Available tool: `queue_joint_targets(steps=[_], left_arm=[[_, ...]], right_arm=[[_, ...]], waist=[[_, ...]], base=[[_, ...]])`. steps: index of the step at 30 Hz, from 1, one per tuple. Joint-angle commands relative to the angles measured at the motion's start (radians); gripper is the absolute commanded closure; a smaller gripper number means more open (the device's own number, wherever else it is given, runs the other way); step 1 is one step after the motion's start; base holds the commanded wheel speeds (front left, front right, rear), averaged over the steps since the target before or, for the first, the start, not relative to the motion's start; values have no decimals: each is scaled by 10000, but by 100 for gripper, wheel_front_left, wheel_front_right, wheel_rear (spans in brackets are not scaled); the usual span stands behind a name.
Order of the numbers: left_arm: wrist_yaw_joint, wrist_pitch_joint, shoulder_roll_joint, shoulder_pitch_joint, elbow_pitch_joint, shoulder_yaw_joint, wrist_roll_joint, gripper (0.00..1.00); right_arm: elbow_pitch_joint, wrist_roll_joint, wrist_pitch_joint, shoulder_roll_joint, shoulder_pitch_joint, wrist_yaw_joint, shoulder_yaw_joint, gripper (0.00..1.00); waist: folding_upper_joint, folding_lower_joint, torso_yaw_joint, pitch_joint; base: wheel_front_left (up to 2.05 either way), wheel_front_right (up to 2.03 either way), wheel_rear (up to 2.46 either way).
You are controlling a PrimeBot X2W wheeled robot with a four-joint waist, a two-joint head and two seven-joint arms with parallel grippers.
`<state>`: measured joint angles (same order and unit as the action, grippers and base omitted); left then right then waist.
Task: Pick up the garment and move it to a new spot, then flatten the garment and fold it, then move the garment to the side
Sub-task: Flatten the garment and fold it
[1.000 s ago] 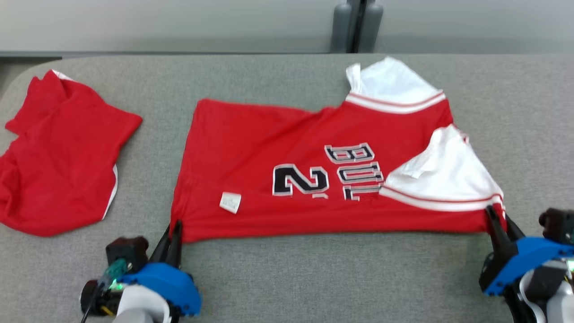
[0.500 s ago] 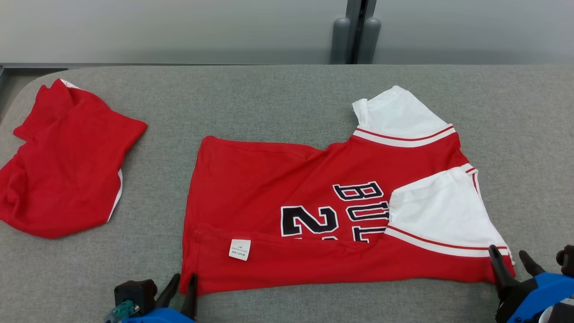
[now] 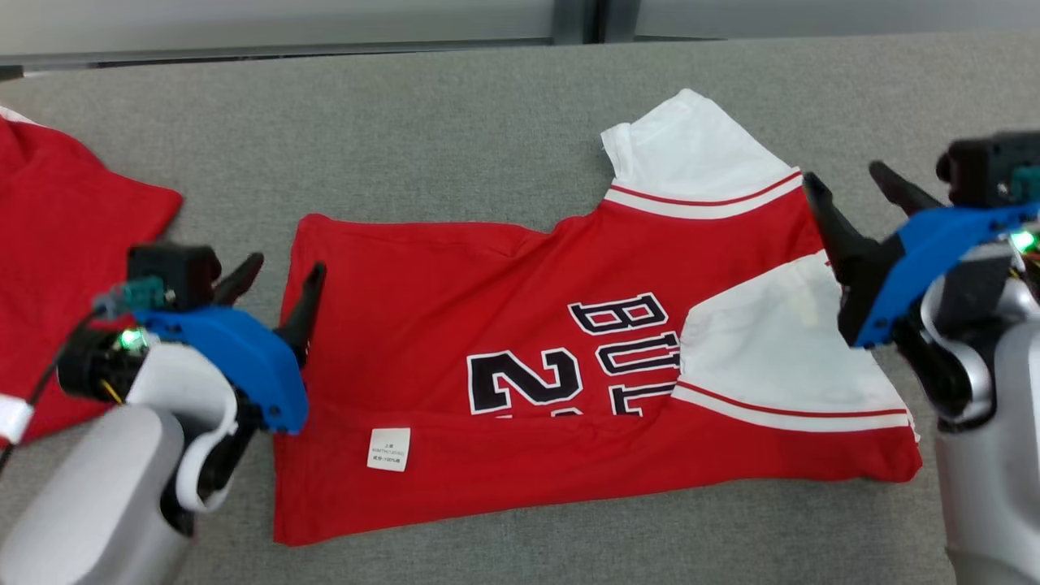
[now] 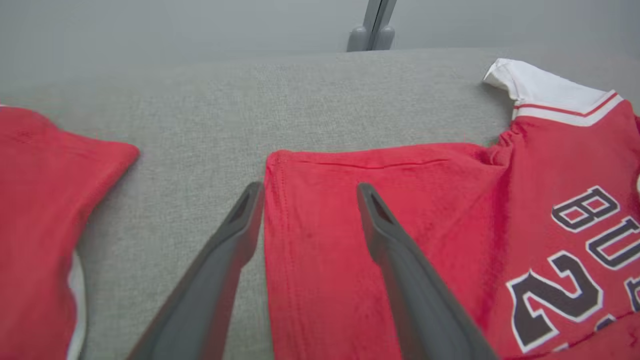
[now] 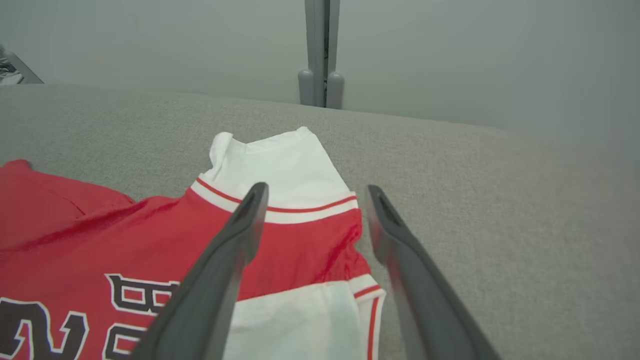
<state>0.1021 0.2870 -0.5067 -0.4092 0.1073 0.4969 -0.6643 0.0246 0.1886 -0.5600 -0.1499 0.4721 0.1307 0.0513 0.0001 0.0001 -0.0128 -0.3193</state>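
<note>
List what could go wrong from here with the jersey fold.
1. The open left gripper straddles the left edge of the jersey, with one finger over bare table. Closing there might catch a single layer or miss the edge.
2. The far white sleeve sticks out beyond a crease in the body. Folding now could trap that wrinkle.
3. The other red garment lies beside the left forearm and might get dragged.

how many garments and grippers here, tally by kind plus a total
garments: 2, the lettered jersey and the plain red garment
grippers: 2, the left gripper and the right gripper, both open
total: 4
</note>
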Motion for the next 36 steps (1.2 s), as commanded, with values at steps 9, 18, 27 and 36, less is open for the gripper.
queue_joint_targets(steps=[9, 18, 27, 36], left_arm=[[-997, 2837, -565, -2818, 1809, -604, -1618, 0], [-629, 5130, -1015, -3497, 2006, -647, -2433, 0], [-679, 5459, -867, -3260, 1816, 226, -1846, 100], [-1371, 4799, -43, -3481, 1535, 967, -1401, 100]], right_arm=[[2478, 793, -14, -219, 3268, 1, -1661, 0], [3991, 1157, 785, -304, 4760, 1, -2042, 0], [5311, 1219, 1034, -489, 5639, 1, -2065, 0], [6568, 1043, 194, -986, 6797, 1, -2543, 0]], waist=[[-1, -1, -640, -1170], [-1, -1, -952, -1828], [-1, -1, -764, -2289], [-1, -1, 218, -2738]], base=[[0, 0, 0], [0, 0, 0], [0, 0, 0], [0, 0, 0]])
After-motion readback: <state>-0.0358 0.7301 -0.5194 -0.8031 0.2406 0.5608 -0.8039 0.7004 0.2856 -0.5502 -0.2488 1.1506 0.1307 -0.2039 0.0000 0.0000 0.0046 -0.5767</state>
